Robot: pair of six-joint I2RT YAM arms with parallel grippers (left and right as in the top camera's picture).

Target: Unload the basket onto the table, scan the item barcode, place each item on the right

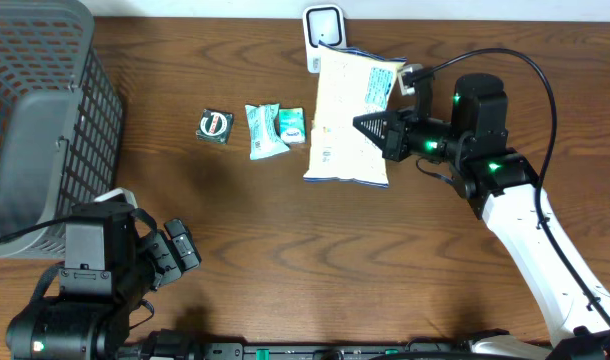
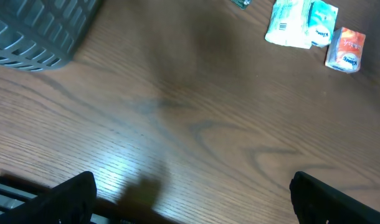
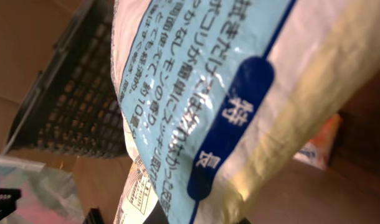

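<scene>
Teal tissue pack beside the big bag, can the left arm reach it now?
Probably yes. The left hand is open, and only bare table lies between it and the tissue pack; the right hand and its bag sit aside.

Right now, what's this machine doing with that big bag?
The right gripper is shut on the edge of a large pale bag with blue print. It holds the bag beside what looks like a small white scanner at the table's far edge. The left gripper hangs open over bare wood near the grey basket. A few small packets lie untouched next to the bag.
</scene>
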